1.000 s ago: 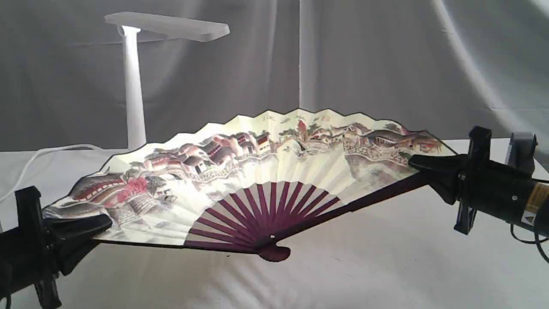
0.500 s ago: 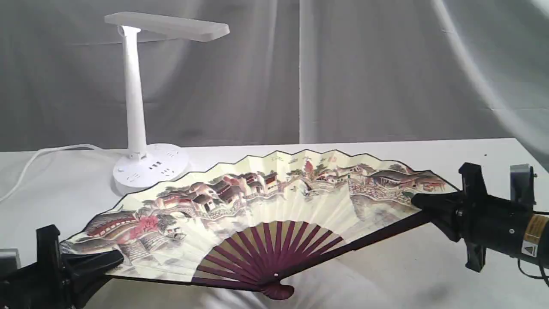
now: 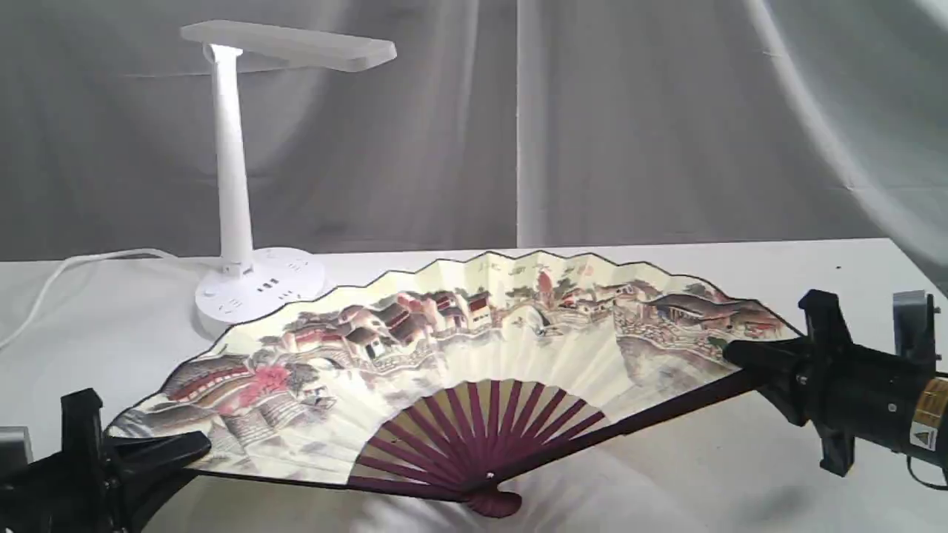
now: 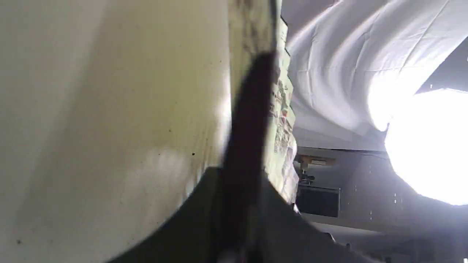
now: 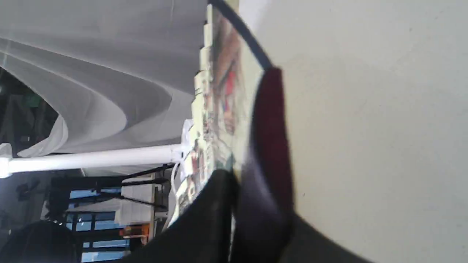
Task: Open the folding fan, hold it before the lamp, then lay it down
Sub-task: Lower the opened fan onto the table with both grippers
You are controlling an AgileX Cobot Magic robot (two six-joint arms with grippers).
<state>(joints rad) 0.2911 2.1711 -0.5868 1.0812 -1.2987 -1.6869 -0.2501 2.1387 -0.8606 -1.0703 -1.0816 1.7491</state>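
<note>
Nearest the camera, the left claw is clenched on the outer guard stick of the folding fan. Its wrist view shows that dark stick running straight out from between the jaws. Between the two claws the fan is spread fully open and tilted, painted face up. Its maroon pivot head hangs lowest, close over the white tablecloth; whether it touches cannot be told. A little farther off, the right claw grips the opposite guard just as firmly.

The step in hand appears to be the laying down. To do it well, both claws should sink together at one pace and hold their spacing, so the pleats neither sag nor strain. The jaws should open only once both guards rest on the cloth, and each claw should then draw back outward along its own guard.

Beyond the left claw, behind the fan's edge, stands the lamp, clear of the leaf.
</note>
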